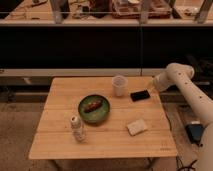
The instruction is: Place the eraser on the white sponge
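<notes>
The eraser [140, 95], a small flat black block, lies on the wooden table [60, 145] near its far right edge, just right of the translucent cup [119, 85]. The white sponge [136, 127], a cream squarish pad, lies nearer the front right of the table. My gripper [154, 86] is at the end of the white arm coming in from the right. It hangs just right of and slightly behind the eraser, close to it.
A green bowl [93, 109] with brown food stands mid-table. A small bottle [76, 128] stands at the front left. A dark box with a cable [194, 133] lies on the floor to the right. A dark shelf wall runs behind the table.
</notes>
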Controlling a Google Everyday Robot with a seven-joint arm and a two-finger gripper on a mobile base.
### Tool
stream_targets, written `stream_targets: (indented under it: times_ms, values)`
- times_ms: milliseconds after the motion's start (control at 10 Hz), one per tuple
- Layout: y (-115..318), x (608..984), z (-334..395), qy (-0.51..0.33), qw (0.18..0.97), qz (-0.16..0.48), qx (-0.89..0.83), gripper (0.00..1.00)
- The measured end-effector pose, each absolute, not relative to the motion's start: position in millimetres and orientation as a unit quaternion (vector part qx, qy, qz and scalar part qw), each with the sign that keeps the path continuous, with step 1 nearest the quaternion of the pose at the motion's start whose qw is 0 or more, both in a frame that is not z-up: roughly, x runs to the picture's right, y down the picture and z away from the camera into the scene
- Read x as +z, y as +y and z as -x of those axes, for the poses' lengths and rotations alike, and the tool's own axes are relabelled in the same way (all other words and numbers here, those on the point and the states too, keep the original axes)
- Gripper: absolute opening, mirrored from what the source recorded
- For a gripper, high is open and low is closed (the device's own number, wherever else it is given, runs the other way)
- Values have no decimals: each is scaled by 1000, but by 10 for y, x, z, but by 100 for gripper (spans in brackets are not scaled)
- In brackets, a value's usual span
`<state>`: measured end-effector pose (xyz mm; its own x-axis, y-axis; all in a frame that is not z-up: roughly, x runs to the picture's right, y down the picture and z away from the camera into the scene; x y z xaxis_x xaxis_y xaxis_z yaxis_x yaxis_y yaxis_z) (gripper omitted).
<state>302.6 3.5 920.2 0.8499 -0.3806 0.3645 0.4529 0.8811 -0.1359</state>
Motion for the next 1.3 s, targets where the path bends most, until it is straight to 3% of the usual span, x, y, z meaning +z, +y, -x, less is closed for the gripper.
stream_targets:
  times_ms: [1300]
  values:
    - [216, 9739, -2894, -179, 944, 211, -179, 80]
